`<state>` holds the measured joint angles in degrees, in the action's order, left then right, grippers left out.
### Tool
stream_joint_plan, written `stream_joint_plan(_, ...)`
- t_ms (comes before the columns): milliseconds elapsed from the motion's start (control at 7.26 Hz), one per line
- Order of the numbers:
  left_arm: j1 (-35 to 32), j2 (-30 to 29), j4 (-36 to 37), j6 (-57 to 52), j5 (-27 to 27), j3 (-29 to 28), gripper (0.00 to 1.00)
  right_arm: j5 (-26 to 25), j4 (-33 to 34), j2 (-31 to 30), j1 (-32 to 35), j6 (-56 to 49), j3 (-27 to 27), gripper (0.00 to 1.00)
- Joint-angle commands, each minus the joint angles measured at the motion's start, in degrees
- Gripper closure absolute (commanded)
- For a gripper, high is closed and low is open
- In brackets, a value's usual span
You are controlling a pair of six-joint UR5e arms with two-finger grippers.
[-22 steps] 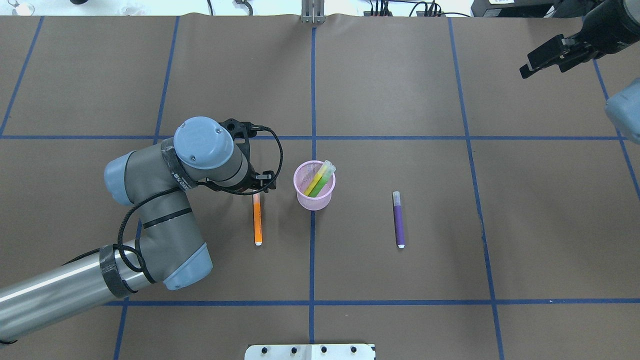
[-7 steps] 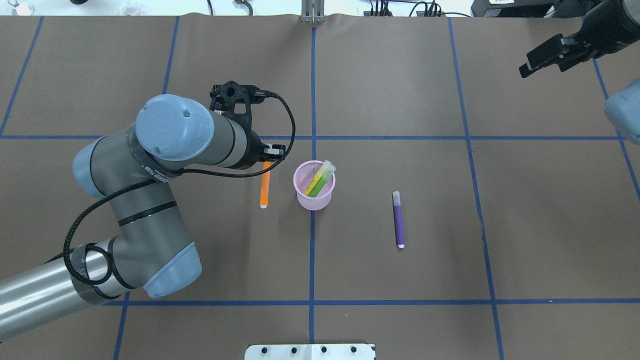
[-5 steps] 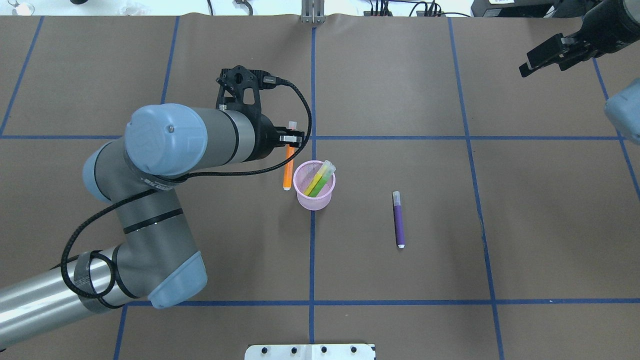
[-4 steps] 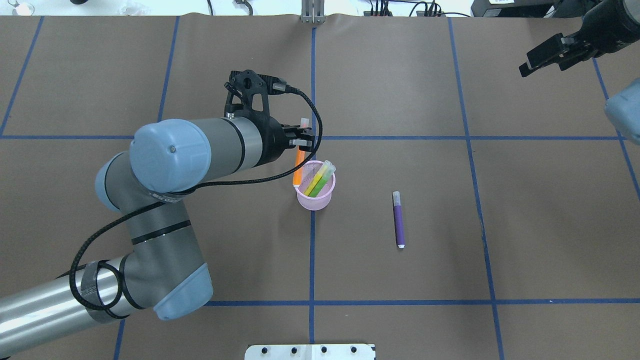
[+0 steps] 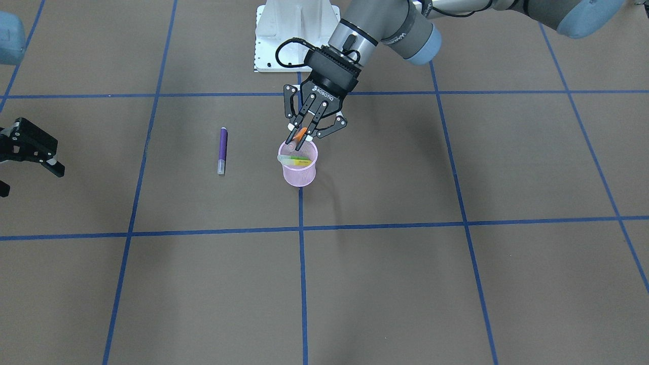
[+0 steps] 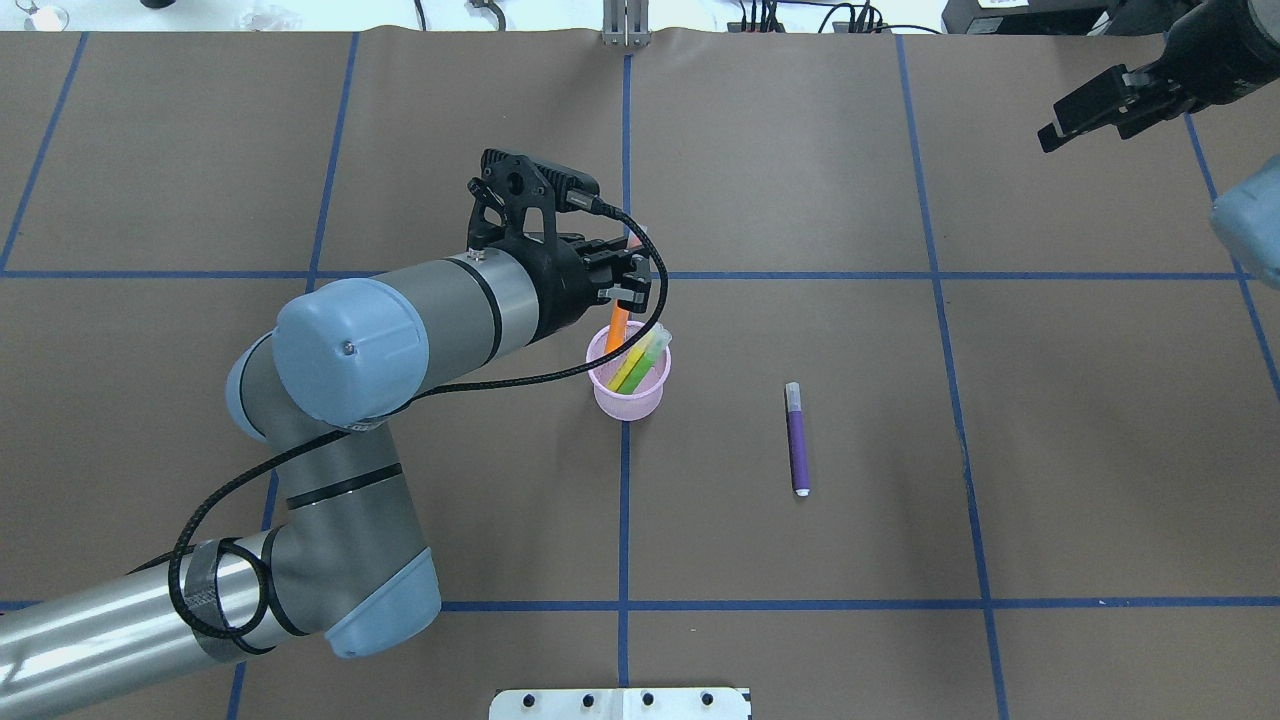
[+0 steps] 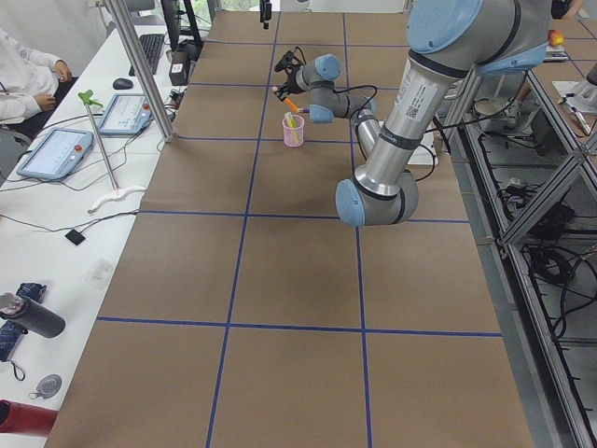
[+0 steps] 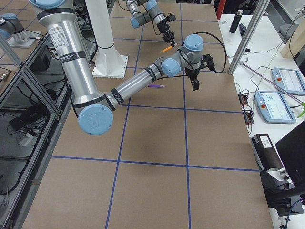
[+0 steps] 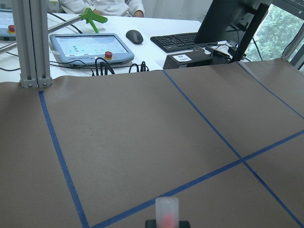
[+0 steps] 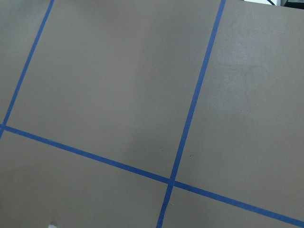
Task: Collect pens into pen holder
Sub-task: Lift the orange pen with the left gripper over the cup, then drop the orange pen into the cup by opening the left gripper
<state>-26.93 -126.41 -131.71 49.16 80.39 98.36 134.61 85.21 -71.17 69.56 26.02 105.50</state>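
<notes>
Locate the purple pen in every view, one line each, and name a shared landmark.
Front-facing: purple pen, left of the pen holder.
Overhead: right of it.
Exterior left: not seen.
Exterior right: just below the near arm.
Left wrist: absent.
Right wrist: absent.
Landmark: the pen holder, on the central blue line.

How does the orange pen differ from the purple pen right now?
The orange pen is gripped in the left tool, off the table; the purple pen lies loose on the table. The orange pen is tilted steeply over the pen holder mouth; the purple pen lies flat, apart from the holder. Both are slim markers with a whitish cap end.
</notes>
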Motion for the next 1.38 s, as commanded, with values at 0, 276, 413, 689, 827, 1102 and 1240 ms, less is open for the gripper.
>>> stream_joint_plan(0, 0.0, -0.8, -6.2, -0.5, -0.4, -6.5, 1.0, 0.1, 0.0, 0.1, 0.0, 0.0, 0.2, 0.0)
stream_joint_plan(276, 0.2, -0.9, -6.7, -0.4, -0.3, -7.4, 0.84, 0.1, 0.0, 0.2, 0.0, 0.0, 0.2, 0.0)
stream_joint_plan(413, 0.6, -0.9, -6.7, -0.3, -0.3, -7.4, 0.49, 0.1, 0.0, 0.2, 0.0, 0.0, 0.2, 0.0)
stream_joint_plan(689, 1.2, -0.9, -6.8, 0.5, -0.3, -6.9, 0.09, 0.1, 0.0, 0.4, 0.0, 0.0, 0.1, 0.0)
stream_joint_plan(827, 1.2, -0.9, -6.8, 0.7, -0.2, -6.4, 0.01, 0.4, 0.0, 0.5, 0.0, 0.0, 0.1, 0.0)
stream_joint_plan(1102, 0.7, 3.2, -5.4, 1.2, -0.1, -3.6, 0.01, 0.0, 0.0, 1.5, -1.4, 4.0, 0.3, 0.0)
stream_joint_plan(1240, -0.8, 7.2, -0.1, 1.5, 0.3, -0.2, 0.01, -1.3, 0.0, 2.5, -3.4, 9.0, 0.4, 0.0)
